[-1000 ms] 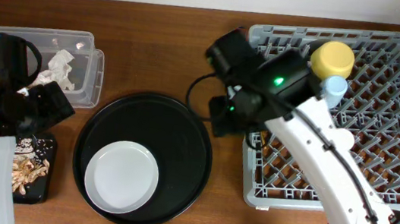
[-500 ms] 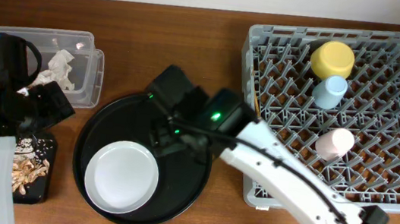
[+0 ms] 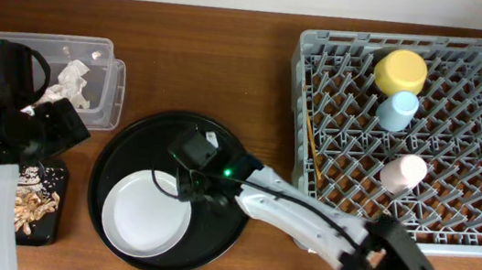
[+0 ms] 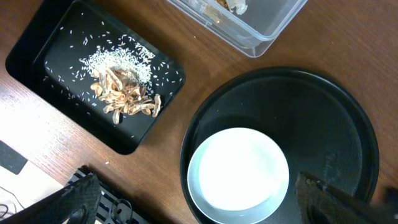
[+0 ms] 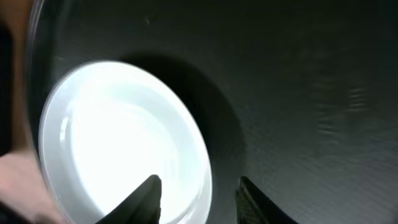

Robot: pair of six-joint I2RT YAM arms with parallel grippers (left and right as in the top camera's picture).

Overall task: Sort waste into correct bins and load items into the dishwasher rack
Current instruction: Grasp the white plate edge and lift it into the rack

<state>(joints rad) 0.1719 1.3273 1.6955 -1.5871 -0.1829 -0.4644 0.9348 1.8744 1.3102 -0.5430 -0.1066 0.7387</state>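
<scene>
Overhead: a large round black tray (image 3: 230, 161) sits on the brown wooden desk (image 3: 204, 57). A round pale grey plate (image 3: 146, 214) lies flat and face up in the tray's near-left part. The right hand (image 3: 190, 187) hangs over the tray at the plate's right rim. To the right of the tray stands a large square grey plastic rack (image 3: 311, 44). Thin wooden chopsticks (image 3: 311, 144) lie along the rack side nearest the tray, their long axis running far to near with a slight slant. Further right in the rack are a yellow bowl (image 3: 401, 72), a small light-blue cup (image 3: 399, 110) and a small pink cup (image 3: 402, 171). To the far left of the tray, a clear rectangular plastic tub (image 3: 109, 100) holds a crumpled white paper napkin (image 3: 71, 82). The left hand (image 3: 53, 126) hovers left of the tray. A small shallow black rectangular tray (image 3: 43, 232) lies at the near left.

Left wrist: the small tray holds brownish food scraps (image 4: 127, 99) and white rice grains (image 4: 115, 59). The left hand's fingers (image 4: 74, 199) stand wide apart and hold nothing.

Right wrist: the right hand's fingers (image 5: 144, 198) are partly apart, one over the plate and one over the tray, with the plate's rim between them. No contact shows.
</scene>
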